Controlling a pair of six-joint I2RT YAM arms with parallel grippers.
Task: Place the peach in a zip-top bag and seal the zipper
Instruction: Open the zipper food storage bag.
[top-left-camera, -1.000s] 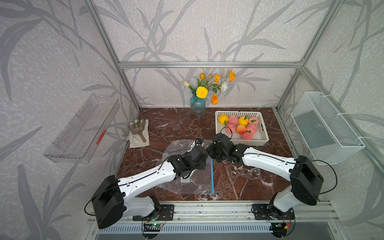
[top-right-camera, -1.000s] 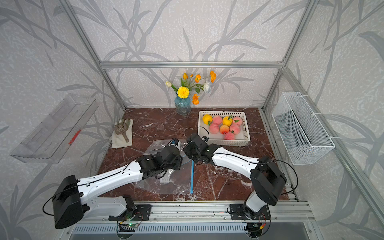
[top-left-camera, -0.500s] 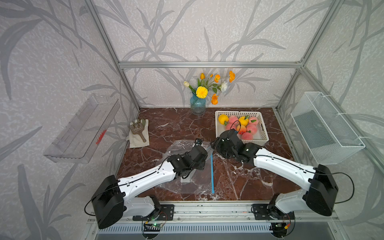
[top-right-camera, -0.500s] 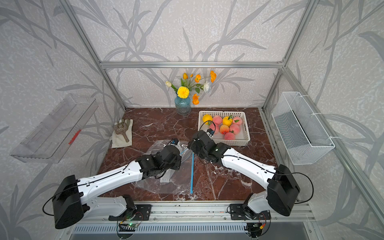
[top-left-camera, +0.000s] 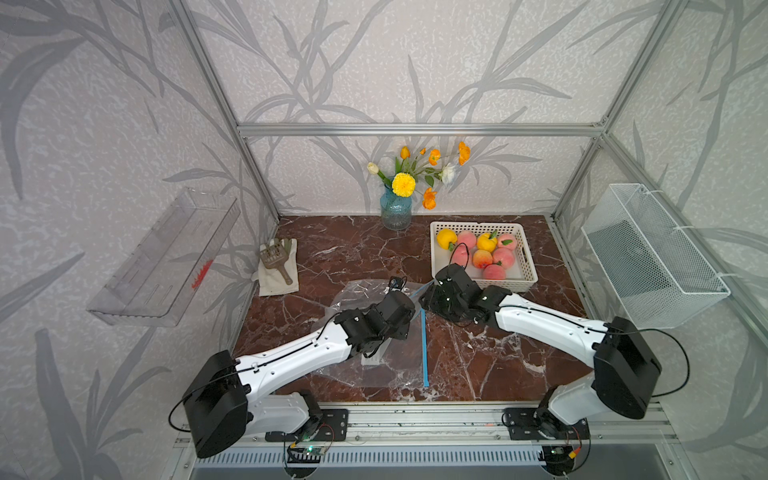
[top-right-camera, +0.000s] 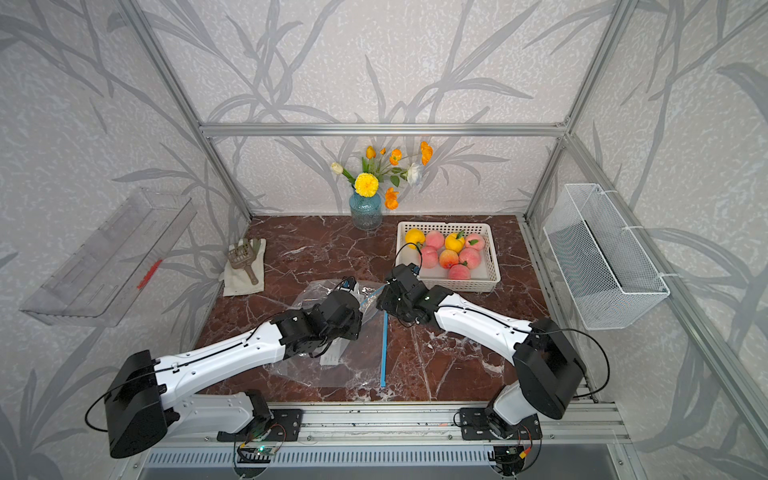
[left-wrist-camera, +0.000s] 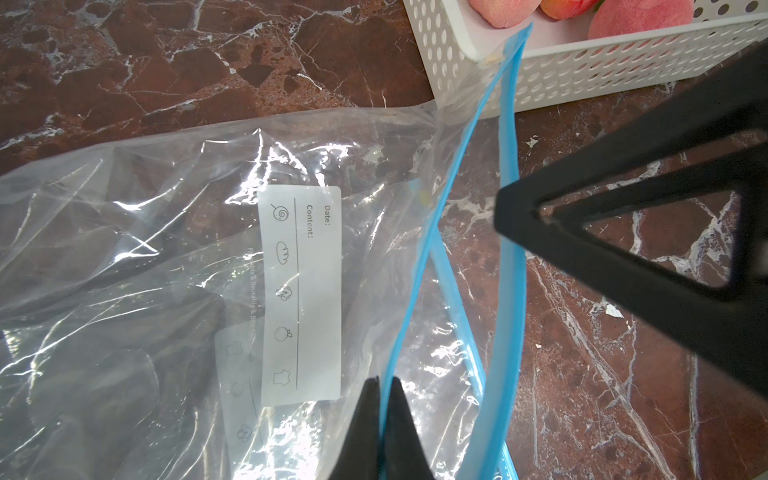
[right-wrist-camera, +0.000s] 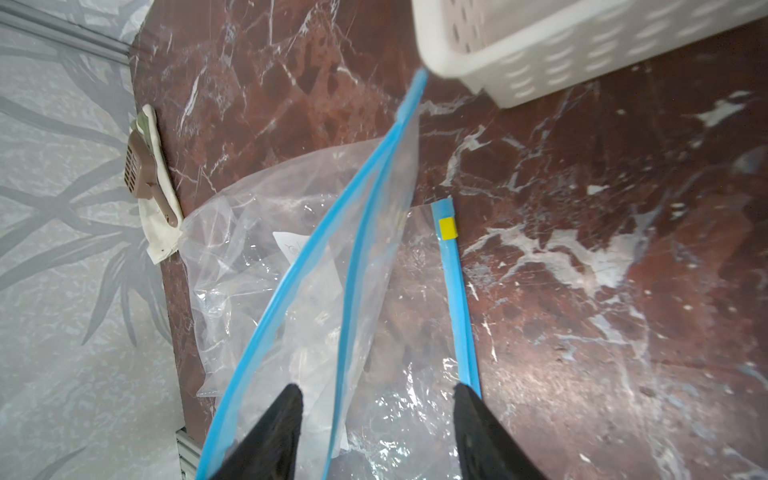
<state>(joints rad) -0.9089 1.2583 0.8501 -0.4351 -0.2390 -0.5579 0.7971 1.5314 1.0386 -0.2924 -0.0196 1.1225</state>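
— Item one: left gripper (left-wrist-camera: 381, 399)?
— Pinched tight on the blue zipper strip (left-wrist-camera: 419, 266), holding that edge up off the marble table (top-left-camera: 332, 249).
— Right gripper (right-wrist-camera: 376, 399)?
— Jaws parted. A raised blue strip runs between the fingers (right-wrist-camera: 286, 415), clear of both tips.
— Zip-top bag (top-left-camera: 361, 291)?
— Clear, crumpled, lying between the arms, mouth gaping toward the basket (top-left-camera: 524, 274).
— Peaches (top-left-camera: 482, 258)?
— In that white basket with yellow fruit (top-left-camera: 446, 239), just beyond the right gripper, apart from both jaws.
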